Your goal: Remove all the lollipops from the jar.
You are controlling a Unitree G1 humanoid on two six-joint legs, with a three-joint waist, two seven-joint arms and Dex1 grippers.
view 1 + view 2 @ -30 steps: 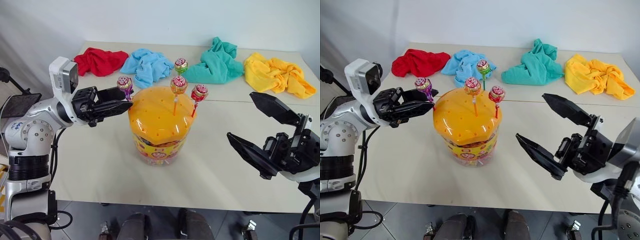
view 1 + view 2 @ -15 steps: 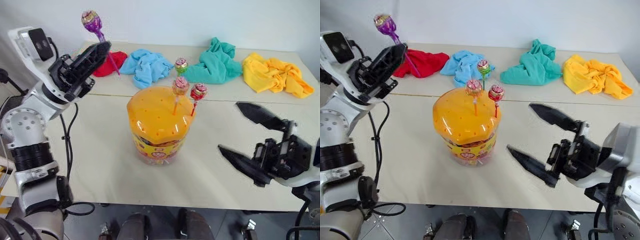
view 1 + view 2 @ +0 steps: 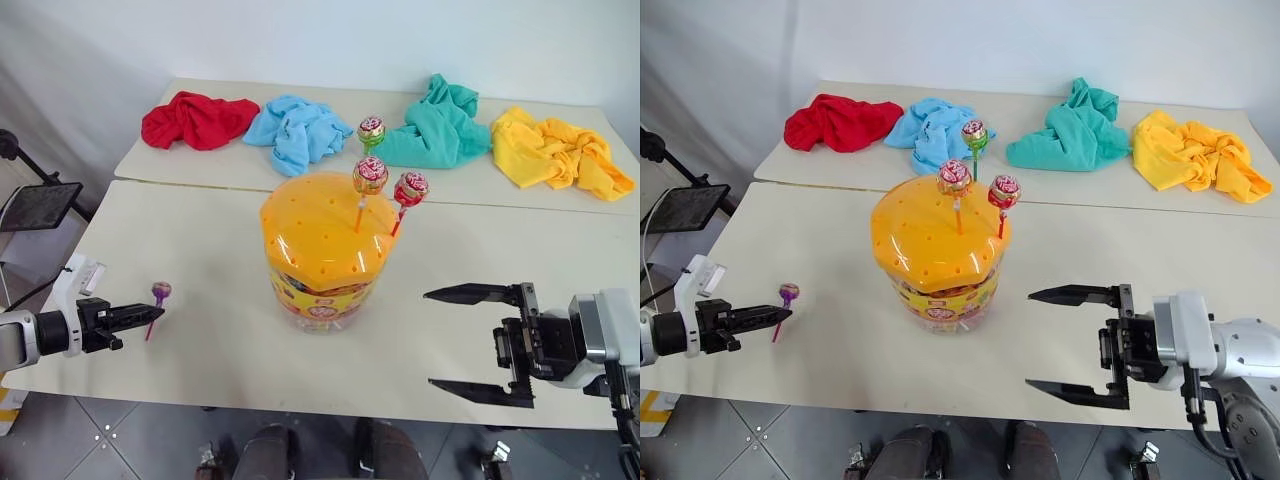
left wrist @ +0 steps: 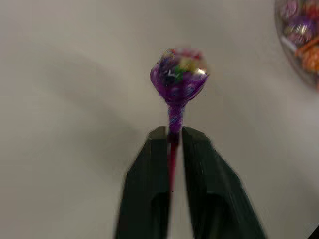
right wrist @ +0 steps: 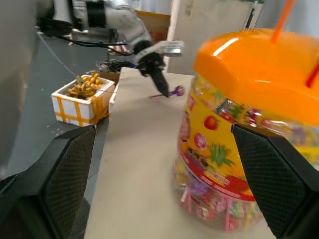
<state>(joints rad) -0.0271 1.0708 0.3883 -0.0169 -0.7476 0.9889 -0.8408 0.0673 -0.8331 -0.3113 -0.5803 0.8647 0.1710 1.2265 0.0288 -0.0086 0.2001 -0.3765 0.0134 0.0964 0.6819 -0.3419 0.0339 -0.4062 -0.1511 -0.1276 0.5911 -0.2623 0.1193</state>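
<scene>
left tool (image 4: 172,137) pinches the purple lollipop (image 3: 160,292) by its thin, reddish-pink stick above the desk (image 3: 210,250); three stand in the jar (image 3: 325,250) lid; right tool (image 3: 462,342) gapes wide.

Glossy plastic jar (image 3: 325,262), matt table (image 3: 210,230)

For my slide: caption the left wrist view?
Left gripper pinching a purple lollipop by its stick above the table.

Pale tables (image 3: 200,240) — white wall (image 3: 300,40), grey tiled floor (image 3: 150,440)
</scene>
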